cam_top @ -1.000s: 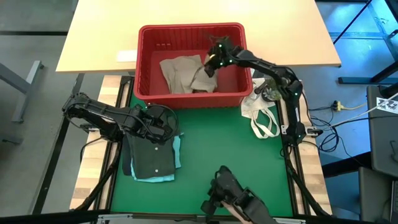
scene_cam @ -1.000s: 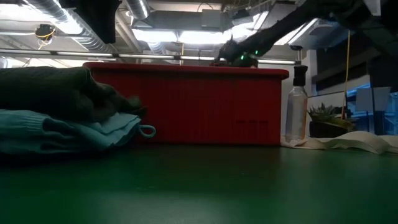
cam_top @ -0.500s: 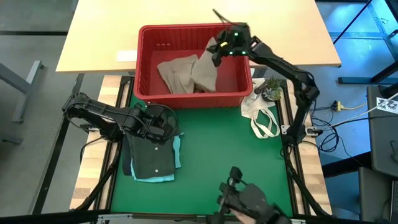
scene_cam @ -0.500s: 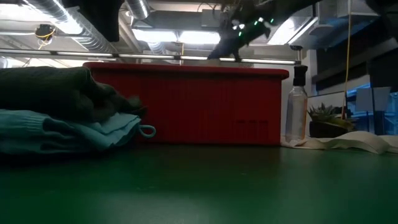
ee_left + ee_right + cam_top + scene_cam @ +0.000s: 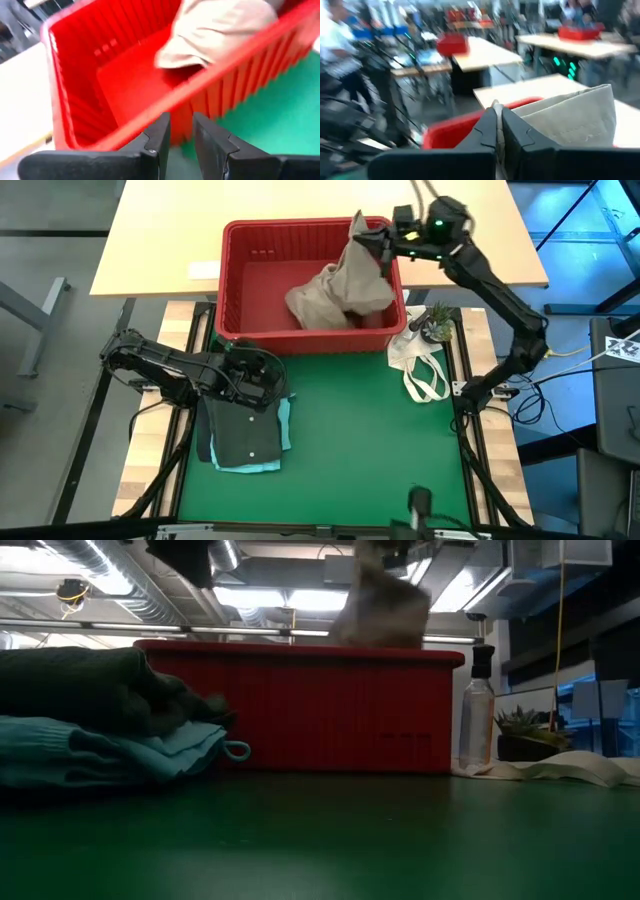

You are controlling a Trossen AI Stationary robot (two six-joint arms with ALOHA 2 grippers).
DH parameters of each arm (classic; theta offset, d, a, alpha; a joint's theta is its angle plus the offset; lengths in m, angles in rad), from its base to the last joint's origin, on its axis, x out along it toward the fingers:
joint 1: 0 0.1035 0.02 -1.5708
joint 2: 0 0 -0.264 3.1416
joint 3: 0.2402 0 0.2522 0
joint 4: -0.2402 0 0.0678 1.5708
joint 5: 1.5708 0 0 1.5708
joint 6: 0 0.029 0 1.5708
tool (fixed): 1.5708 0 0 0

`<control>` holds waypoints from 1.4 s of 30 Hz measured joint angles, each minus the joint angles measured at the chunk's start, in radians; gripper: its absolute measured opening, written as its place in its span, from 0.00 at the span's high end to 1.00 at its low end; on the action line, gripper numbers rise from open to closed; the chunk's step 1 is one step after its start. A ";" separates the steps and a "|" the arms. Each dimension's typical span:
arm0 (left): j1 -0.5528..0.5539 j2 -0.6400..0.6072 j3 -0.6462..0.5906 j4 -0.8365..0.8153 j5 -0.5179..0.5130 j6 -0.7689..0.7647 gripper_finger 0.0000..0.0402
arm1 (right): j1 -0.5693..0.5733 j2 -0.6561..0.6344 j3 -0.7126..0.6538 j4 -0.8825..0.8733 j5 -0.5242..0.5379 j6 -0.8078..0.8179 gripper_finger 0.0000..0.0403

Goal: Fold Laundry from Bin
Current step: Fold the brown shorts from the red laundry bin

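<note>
From above, the right gripper (image 5: 385,242) sits over the far right corner of the rectangular red plastic bin (image 5: 240,330), pinching the top of a soft beige-tan cloth garment (image 5: 345,285) whose lower part drapes down onto the bin floor. The lift will probably go best if the arm rises until the hem clears the rim, then carries the cloth toward the near green mat (image 5: 350,430) without snagging the slotted wall. The left gripper (image 5: 262,380) waits at the left, hovering over the folded dark olive garment (image 5: 245,435) stacked on a light teal one (image 5: 285,425). At table level, the tan cloth (image 5: 385,605) hangs above the red wall (image 5: 300,710), with the folded pile (image 5: 90,730) at left. The left wrist camera shows its own fingers (image 5: 162,135) a narrow gap apart, holding nothing, facing the bin. The right wrist camera shows its fingers (image 5: 487,127) pressed together on a fold of the tan cloth (image 5: 570,115).
</note>
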 joint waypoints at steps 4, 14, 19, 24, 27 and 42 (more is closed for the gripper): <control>0.000 0.000 0.000 0.041 -0.104 0.025 0.81 | 0.000 -0.052 0.000 0.100 -0.053 0.066 0.99; 0.058 0.000 0.000 0.533 -0.166 0.559 0.81 | 0.000 -0.125 0.002 0.382 -0.079 0.115 0.98; 0.106 0.000 0.000 0.902 -0.047 0.943 0.81 | -0.001 -0.127 0.002 0.500 -0.077 0.155 0.98; 0.158 0.000 0.000 1.227 0.258 1.250 0.81 | -0.001 -0.127 0.002 0.606 -0.044 0.156 0.98; 0.185 0.000 0.001 1.311 0.421 1.354 0.81 | -0.001 -0.127 0.002 0.663 -0.026 0.157 0.97; 0.266 0.033 0.001 1.323 0.514 1.437 0.81 | 0.010 -0.127 0.014 0.775 -0.189 0.478 0.97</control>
